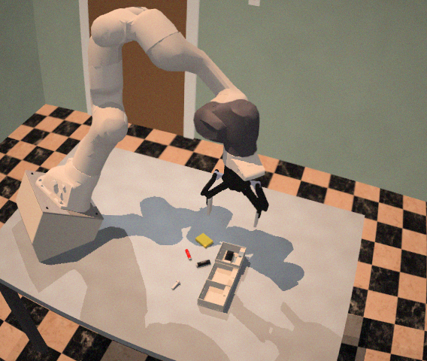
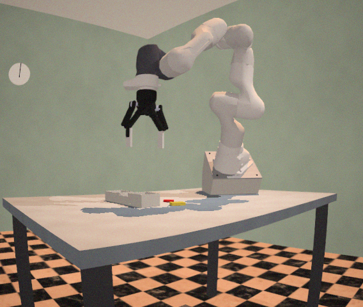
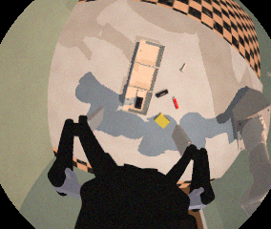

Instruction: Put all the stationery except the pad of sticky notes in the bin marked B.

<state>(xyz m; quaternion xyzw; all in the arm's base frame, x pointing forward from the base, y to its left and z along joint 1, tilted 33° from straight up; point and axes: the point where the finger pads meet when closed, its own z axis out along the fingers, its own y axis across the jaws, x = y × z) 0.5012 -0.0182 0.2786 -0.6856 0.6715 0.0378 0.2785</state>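
Gripper [image 1: 232, 218] spread wide, pinching nothing, high above table [image 1: 322, 248]; below it, 3-compartment bin [image 1: 221, 275], yellow sticky pad [image 1: 204, 239], red item [image 1: 187, 253] awaiting sorting.

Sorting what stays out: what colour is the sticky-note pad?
Yellow; the sticky-note pad shows best in the top view.
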